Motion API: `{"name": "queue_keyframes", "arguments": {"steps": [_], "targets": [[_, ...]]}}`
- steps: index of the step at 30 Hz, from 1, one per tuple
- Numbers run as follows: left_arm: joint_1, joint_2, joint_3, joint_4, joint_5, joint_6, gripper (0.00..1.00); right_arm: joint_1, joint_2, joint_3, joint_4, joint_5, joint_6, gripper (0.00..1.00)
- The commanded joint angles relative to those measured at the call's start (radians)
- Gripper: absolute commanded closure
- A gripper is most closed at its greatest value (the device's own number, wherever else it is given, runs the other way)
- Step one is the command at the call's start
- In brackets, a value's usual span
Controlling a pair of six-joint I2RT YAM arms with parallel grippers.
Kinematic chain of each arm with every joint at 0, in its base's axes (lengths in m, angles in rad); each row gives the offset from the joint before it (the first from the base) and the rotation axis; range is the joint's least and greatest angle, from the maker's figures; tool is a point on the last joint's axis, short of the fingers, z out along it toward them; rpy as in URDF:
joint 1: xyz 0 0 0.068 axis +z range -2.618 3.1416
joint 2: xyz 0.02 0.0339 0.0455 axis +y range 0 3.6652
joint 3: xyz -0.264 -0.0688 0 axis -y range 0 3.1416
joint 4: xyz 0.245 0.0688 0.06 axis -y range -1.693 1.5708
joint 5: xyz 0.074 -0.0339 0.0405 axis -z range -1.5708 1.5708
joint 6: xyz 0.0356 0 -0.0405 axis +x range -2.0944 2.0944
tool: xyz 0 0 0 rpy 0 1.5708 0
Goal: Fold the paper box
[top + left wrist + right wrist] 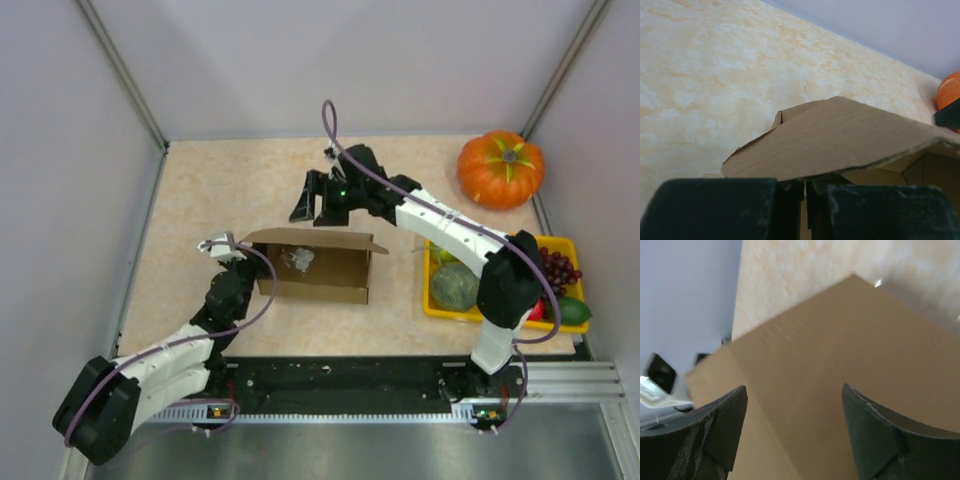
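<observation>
Matte brown paper box (318, 265) on mottled counter (200, 190), left pincer (238, 250) pinching thin flap, right pincer (313, 208) spread wide

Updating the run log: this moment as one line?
step: folding box | left claw: shut on box | right claw: open over box

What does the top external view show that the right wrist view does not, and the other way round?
Only the top view: the pumpkin and the yellow tray of fruit beside the right arm. Only the right wrist view: the cardboard's surface up close, seen between the fingers. Both: the paper box, the open right gripper above it, and the table.
</observation>
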Motion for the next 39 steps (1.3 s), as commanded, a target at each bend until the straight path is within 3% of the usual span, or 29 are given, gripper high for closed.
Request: {"name": "queue_keyframes", "arguments": {"steps": [1,2,4,6,7,10,11,14,15,18,20,23,27,29,30,31,35,39], "targets": [[-0.010,-0.047,0.001,-0.183,0.036,0.008,0.92,0.002,-0.028,-0.108,0.254,-0.207,0.114,0.25],[-0.009,-0.056,0.018,-0.210,0.044,-0.004,0.90,0.004,-0.045,-0.156,0.318,-0.234,0.160,0.26],[-0.010,-0.097,0.039,-0.301,0.096,-0.029,0.72,0.017,-0.055,-0.272,0.506,-0.266,0.218,0.26],[-0.010,-0.145,0.082,-0.504,0.122,-0.111,0.60,0.027,-0.065,-0.361,0.593,-0.282,0.231,0.27],[-0.009,-0.206,0.111,-0.574,0.153,-0.153,0.47,0.030,-0.063,-0.385,0.648,-0.285,0.234,0.27],[-0.009,-0.393,0.166,-0.915,0.263,-0.266,0.39,0.034,-0.065,-0.477,0.797,-0.297,0.255,0.29],[-0.009,-0.448,0.208,-1.052,0.350,-0.303,0.39,0.037,-0.065,-0.512,0.819,-0.300,0.255,0.29],[-0.007,-0.655,0.315,-1.274,0.430,-0.385,0.39,0.034,-0.049,-0.553,0.882,-0.305,0.249,0.29],[-0.009,-0.729,0.353,-1.419,0.430,-0.388,0.39,0.036,-0.036,-0.555,0.887,-0.306,0.248,0.29],[-0.009,-0.809,0.528,-1.594,0.521,-0.356,0.39,0.037,-0.013,-0.576,0.919,-0.328,0.240,0.30],[-0.009,-0.797,0.640,-1.606,0.581,-0.316,0.47,0.037,-0.008,-0.593,0.928,-0.348,0.205,0.30],[-0.009,-0.626,0.784,-1.578,0.686,-0.230,0.52,0.040,-0.009,-0.613,0.870,-0.322,0.133,0.30],[-0.009,-0.327,0.858,-1.459,0.604,-0.104,0.55,0.092,-0.034,-0.600,0.596,-0.187,-0.053,0.31],[-0.007,-0.208,0.843,-1.359,0.579,-0.046,0.63,0.099,-0.061,-0.636,0.580,-0.124,-0.105,0.31],[-0.001,-0.083,0.825,-1.316,0.585,-0.043,0.72,0.097,-0.077,-0.653,0.586,-0.107,-0.105,0.35],[0.010,-0.023,0.767,-1.257,0.642,-0.053,0.75,0.100,-0.094,-0.662,0.528,-0.045,-0.139,0.39],[0.034,0.197,0.625,-0.979,0.676,-0.072,0.81,0.102,-0.300,-0.751,0.376,0.055,-0.200,0.41],[0.042,0.323,0.524,-0.856,0.625,-0.060,0.81,0.105,-0.519,-0.882,0.310,0.030,-0.150,0.40]]}}
